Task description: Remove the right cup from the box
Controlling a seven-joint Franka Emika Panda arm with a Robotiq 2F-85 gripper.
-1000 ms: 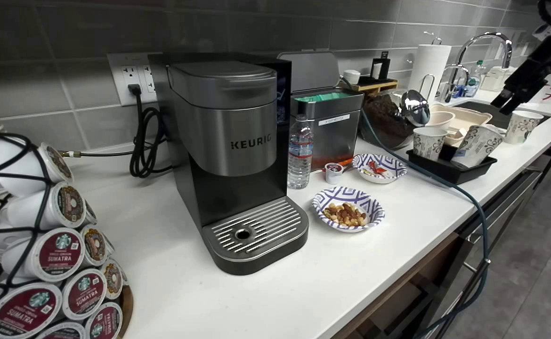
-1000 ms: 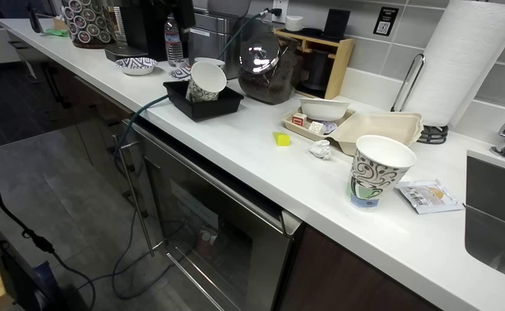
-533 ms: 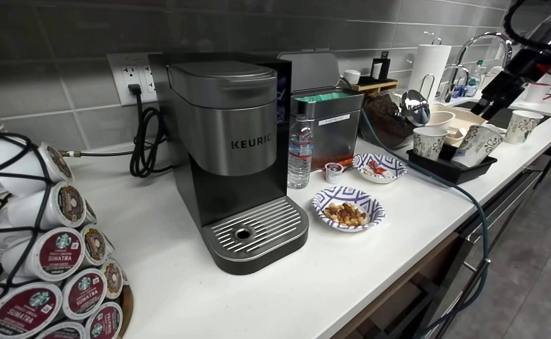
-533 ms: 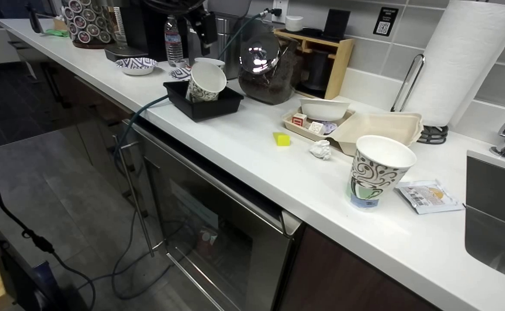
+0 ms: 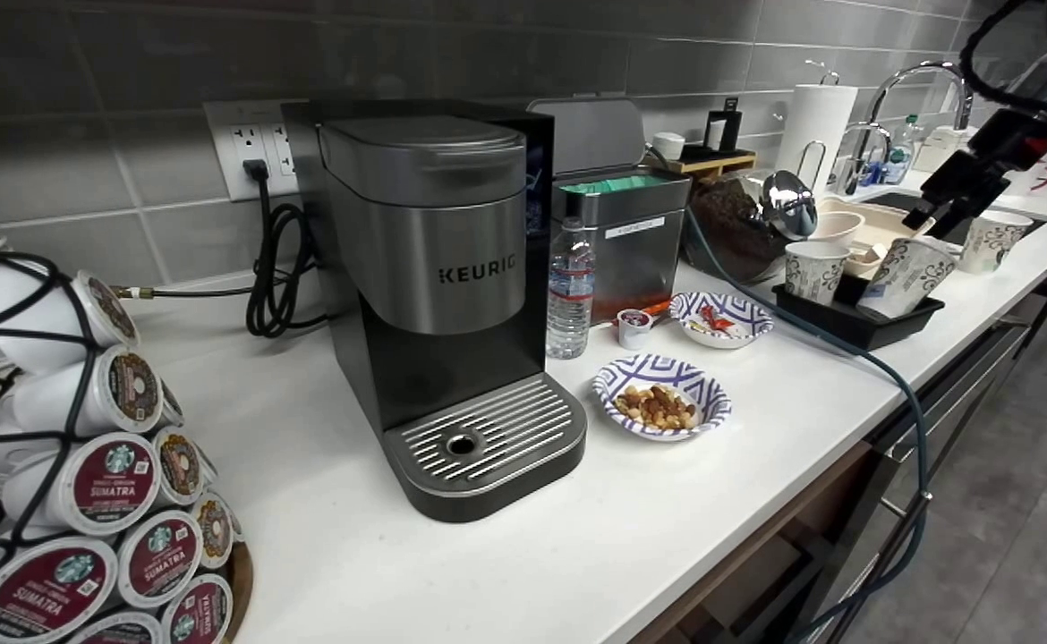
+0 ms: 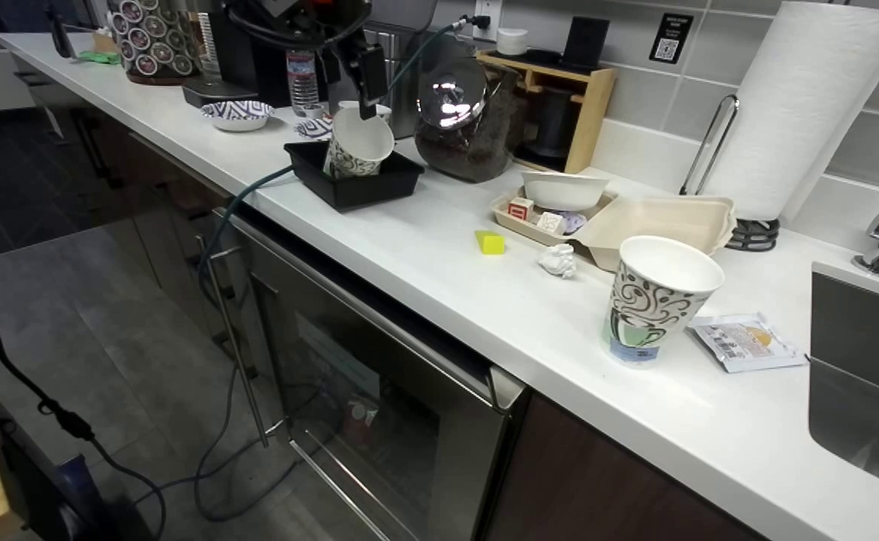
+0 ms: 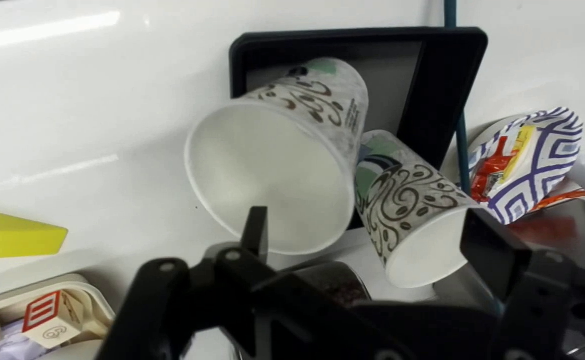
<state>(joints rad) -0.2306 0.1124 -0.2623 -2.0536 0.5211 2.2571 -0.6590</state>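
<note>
The hand (image 7: 364, 225) is hanging above the black box (image 5: 904, 329), its fingers standing wide apart and gripping nothing. In an exterior view the right cup (image 5: 906, 277) is leaning in the right part of the box, its mouth facing up and rightward over the wall; the box is sitting on the white table (image 5: 309, 519). The other cup (image 5: 815, 273) is standing just to its left; whether the two are touching, I cannot tell. In the wrist view one fingertip is lying across the right cup's mouth, perhaps above it, perhaps inside, and the second finger is standing by the other cup's rim, so closing here would probably be catching both.

The right cup is looking empty and should be behaving as thin paper does: very light, soft under a squeeze, quick to dent, a little slick outside. I would be pinching a single wall just below the rim, likely the stiffest part, one finger inside and one outside. Squeezing the body would be risking a crush.
</note>
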